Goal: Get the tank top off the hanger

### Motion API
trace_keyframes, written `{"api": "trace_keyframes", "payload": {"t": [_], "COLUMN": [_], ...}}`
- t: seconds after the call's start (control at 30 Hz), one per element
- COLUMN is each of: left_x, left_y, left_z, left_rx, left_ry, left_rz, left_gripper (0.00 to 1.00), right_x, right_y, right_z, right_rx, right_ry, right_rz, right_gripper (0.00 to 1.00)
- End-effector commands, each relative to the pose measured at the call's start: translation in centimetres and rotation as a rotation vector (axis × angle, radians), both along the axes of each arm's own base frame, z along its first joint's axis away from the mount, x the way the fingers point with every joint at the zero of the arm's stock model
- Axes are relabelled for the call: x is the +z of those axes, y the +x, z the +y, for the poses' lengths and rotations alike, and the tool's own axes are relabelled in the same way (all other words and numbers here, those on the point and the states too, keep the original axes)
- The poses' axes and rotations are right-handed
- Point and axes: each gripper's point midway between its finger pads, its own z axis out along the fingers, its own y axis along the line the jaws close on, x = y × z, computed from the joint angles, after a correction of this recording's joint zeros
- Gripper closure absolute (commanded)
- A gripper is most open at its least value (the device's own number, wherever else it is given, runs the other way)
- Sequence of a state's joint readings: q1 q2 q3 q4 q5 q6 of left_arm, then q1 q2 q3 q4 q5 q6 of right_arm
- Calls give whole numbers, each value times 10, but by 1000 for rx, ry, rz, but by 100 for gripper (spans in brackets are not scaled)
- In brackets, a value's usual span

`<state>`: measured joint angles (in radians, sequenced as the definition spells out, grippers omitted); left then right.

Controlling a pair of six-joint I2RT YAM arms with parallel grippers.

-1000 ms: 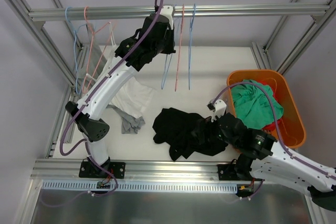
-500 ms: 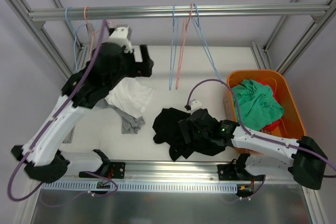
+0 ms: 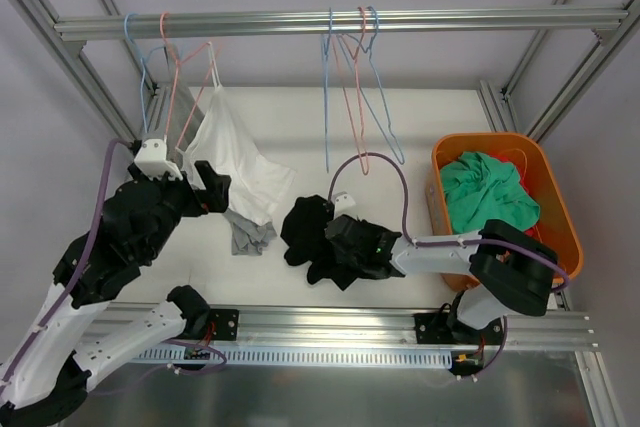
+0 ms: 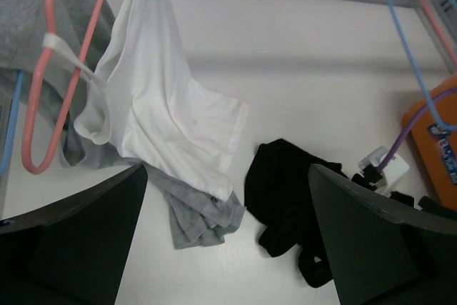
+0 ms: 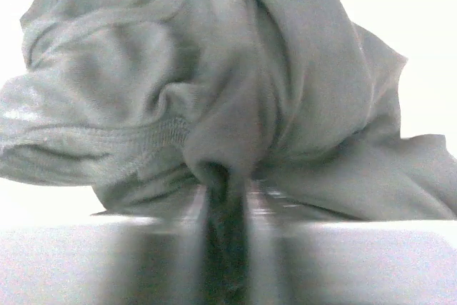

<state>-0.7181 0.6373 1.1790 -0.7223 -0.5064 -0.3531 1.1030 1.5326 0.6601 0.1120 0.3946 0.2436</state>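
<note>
A white tank top hangs by both straps from a pink hanger at the left of the rail, its hem draping onto the table. In the left wrist view the tank top and the pink hanger lie ahead of my left gripper. My left gripper stands open and empty just left of the hem. A black garment lies bunched on the table, and my right gripper is shut on it. Its cloth fills the right wrist view, pinched in my right gripper.
A grey garment lies under the white hem. Several empty blue and pink hangers hang mid-rail. More grey cloth hangs on a blue hanger at far left. An orange basket with green cloth stands at the right.
My left arm dropped back from the rail to the lower left and its gripper opened. My right gripper slid left over the black garment and shut on it, bunching it up.
</note>
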Motion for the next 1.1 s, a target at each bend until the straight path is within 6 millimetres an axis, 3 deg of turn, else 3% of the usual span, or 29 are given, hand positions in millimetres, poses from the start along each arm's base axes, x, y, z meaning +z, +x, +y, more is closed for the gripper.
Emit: {"api": "trace_keyframes", "payload": {"t": [0.0,0.07,0.13,0.2,0.23,0.27,0.3,0.33,0.43,0.47,0.5,0.57,0.67,0.87,0.97,1.0,1.07], "left_x": [-33,-46,-53,-54,-55,-56,-55,-53,-51,-50,-50,-49,-48,-44,-47,-47,-49], "left_y": [2,-2,-4,-5,-6,-7,-7,-8,-10,-11,-12,-14,-16,-16,-15,-14,-13], "left_z": [14,20,27,36,39,41,43,47,56,57,59,62,66,68,66,65,63], "left_rx": [55,77,102,153,167,182,193,208,239,245,248,258,268,277,275,270,262], "left_ry": [89,85,76,64,53,37,32,25,26,23,21,6,2,-2,9,13,21], "left_rz": [32,37,31,21,13,10,5,-7,-27,-32,-35,-48,-57,-66,-57,-53,-45], "left_gripper": [1,1,1,1,1,1,1,1,1,1,1,1,1,1,1,1,2], "right_x": [-24,-3,40,70,101,115,124,148,176,193,194,220,228,210,222,239,253], "right_y": [-20,-24,-23,-20,-22,-22,-22,-24,-26,-27,-27,-28,-33,-39,-38,-37,-35], "right_z": [-28,-20,-15,-27,-29,-34,-43,-50,-72,-83,-98,-119,-136,-147,-172,-180,-199], "right_rx": [-30,-5,-7,-47,-59,-72,-90,-94,-114,-130,-150,-190,-179,-171,-218,-233,-255], "right_ry": [-97,-49,39,62,150,188,201,277,309,352,316,362,362,305,295,314,248], "right_rz": [26,-22,-100,-167,-209,-230,-250,-277,-319,-343,-356,-392,-406,-369,-411,-434,-477], "right_gripper": [100,100,100,100,100,100,100,100,100,100,100,100,100,100,100,100,100]}}
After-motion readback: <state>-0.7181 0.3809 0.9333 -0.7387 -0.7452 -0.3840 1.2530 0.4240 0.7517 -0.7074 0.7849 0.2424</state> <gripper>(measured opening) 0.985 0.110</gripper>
